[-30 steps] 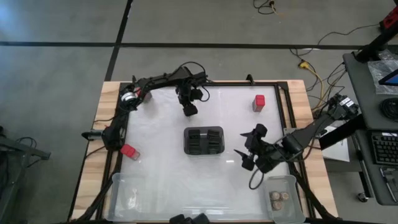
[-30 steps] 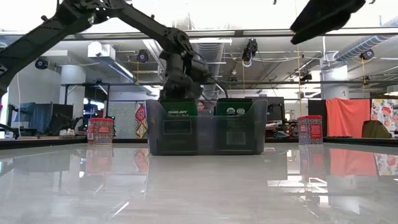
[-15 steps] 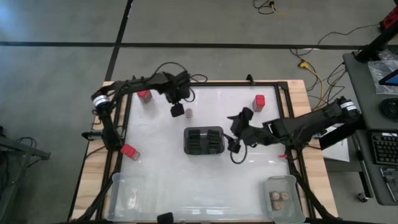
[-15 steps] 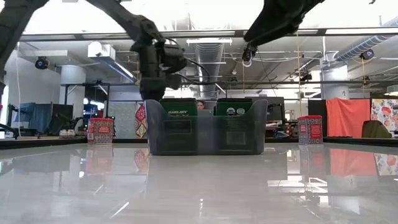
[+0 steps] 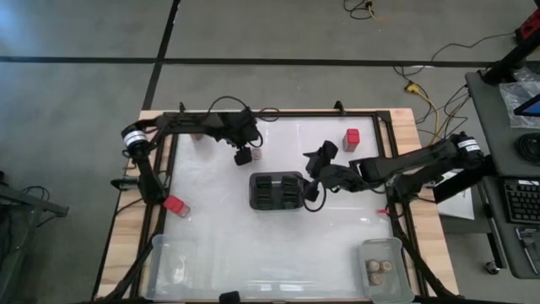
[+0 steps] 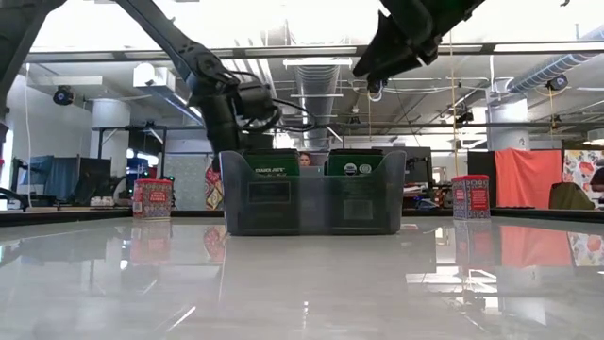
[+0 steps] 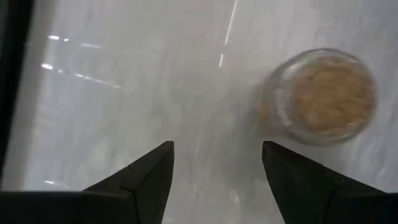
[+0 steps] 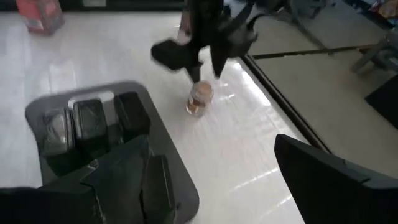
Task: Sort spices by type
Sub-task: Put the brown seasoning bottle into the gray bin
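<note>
A tiny round jar with a tan top (image 7: 323,96) stands on the white table near its far edge (image 5: 255,155). My left gripper (image 7: 214,158) hangs open above the table, pointing down, with the jar just off to one side of its fingers (image 8: 199,98). Red boxes stand at the far right (image 5: 351,139), at the left edge (image 5: 175,204) and in the far left corner (image 8: 40,15). My right gripper (image 5: 316,173) is open and held above the table beside the dark slotted holder's (image 5: 277,192) right end.
Two clear bins sit at the near edge: the left one (image 5: 160,253) and the right one (image 5: 396,249), which holds round jars (image 5: 377,268). A black frame runs around the table top. Bare white surface lies between the holder and the bins.
My right gripper has swung from the near right part of the table toward the far left, ending beside the holder's right end. My left gripper has shifted a little toward the table's left edge, and the jar now shows beside it.
</note>
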